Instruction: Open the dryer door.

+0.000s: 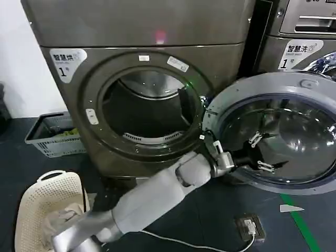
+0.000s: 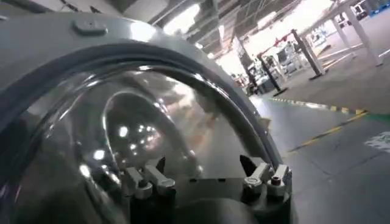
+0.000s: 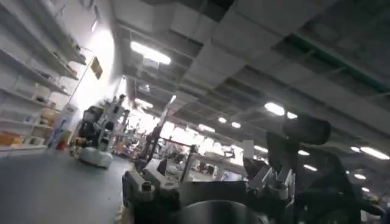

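Observation:
The dryer door (image 1: 273,84) stands swung wide open to the right of the drum opening (image 1: 149,107), its grey inner side and dark glass bowl facing me. My left arm reaches across from the lower left. The left gripper (image 1: 261,153) is open right in front of the glass bowl, its fingers spread with nothing between them. In the left wrist view the left gripper (image 2: 204,165) points at the door's (image 2: 61,42) glass, close to it. My right gripper (image 3: 206,166) is open and empty, pointing up towards the ceiling lights.
A cream laundry basket (image 1: 47,205) holding cloth sits on the floor at the lower left, with a grey crate (image 1: 52,136) behind it. The neighbouring machine (image 1: 299,31) stands behind the open door. A floor socket box (image 1: 249,227) and a green tape line (image 1: 302,220) lie below the door.

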